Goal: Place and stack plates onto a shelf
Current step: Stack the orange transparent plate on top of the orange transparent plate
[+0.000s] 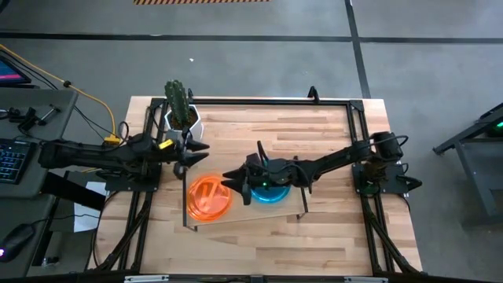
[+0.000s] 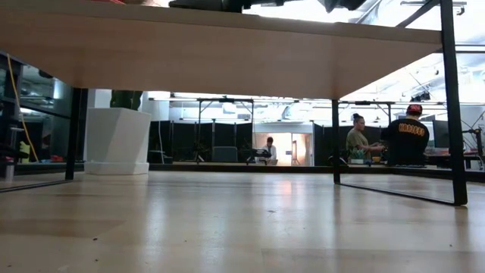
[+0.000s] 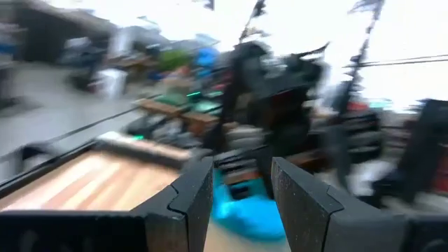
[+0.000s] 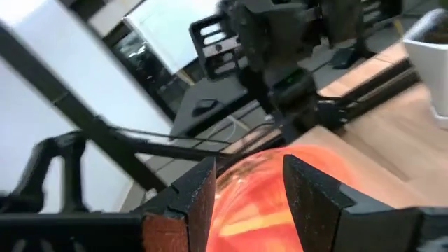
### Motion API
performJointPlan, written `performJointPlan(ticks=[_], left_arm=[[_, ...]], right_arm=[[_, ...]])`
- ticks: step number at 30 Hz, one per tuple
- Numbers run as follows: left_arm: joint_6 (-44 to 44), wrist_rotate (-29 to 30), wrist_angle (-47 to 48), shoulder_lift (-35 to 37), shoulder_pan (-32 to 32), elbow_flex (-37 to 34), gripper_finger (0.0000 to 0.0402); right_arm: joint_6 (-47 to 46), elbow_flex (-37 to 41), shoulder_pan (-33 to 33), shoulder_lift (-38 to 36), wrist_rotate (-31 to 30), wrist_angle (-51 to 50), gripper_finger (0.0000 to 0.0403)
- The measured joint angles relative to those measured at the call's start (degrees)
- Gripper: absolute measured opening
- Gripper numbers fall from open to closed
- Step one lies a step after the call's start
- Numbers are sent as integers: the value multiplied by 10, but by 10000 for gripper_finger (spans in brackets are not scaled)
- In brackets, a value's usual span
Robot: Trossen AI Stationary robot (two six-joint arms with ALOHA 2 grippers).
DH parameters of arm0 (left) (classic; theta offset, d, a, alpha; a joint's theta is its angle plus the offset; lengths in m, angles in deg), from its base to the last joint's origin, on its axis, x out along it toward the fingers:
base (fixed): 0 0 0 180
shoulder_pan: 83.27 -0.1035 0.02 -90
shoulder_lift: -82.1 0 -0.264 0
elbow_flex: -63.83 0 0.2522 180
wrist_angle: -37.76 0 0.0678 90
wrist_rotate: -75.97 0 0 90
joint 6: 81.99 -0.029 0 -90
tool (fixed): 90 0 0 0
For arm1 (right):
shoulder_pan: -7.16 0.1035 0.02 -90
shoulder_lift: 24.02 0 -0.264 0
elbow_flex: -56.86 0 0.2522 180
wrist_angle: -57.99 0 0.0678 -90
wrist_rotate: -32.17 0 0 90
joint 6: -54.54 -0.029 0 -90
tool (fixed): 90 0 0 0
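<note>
Right gripper (image 1: 233,182): arm reaches in from the table's right edge toward mid-table. You'll see the fingers parted in its wrist view, nothing between them, tips poised just over the orange plate (image 4: 280,192).
Left gripper (image 1: 198,152): near the left edge, beside the cactus pot (image 1: 183,119). Fingers (image 3: 192,192) parted, empty.
Table (image 1: 330,228): wooden top, black frame.
Shelf (image 1: 259,212): sits mid-table, toward the front edge.
Cactus pot: back-left corner, clear of the work.
Orange plate (image 1: 209,197): on the shelf's left end.
Teal plate (image 1: 267,194): on the shelf, just right of the orange one, partly under the right arm. Whether the two touch, can't tell.
Handling: thin translucent plastic, so likely light, slick and a bit flexible. You'd best pinch at the rim; a flat-lying plate gives little edge to bite.
Risk: plate may slide across the shelf rather than lift.
</note>
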State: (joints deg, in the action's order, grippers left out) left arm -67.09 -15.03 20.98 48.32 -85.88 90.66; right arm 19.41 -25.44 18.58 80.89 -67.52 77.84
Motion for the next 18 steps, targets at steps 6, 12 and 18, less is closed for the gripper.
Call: performJointPlan(ticks=[6,12,18], left_arm=[[14,-78,-9,24,27,14,136],[-16,-27,33,23,96,39,134],[-55,136,182,0,193,109,95]], right_arm=[[46,-1,0,-36,26,-77,151],[74,0,8,-81,15,-169,151],[105,0,35,-117,-58,-230,151]])
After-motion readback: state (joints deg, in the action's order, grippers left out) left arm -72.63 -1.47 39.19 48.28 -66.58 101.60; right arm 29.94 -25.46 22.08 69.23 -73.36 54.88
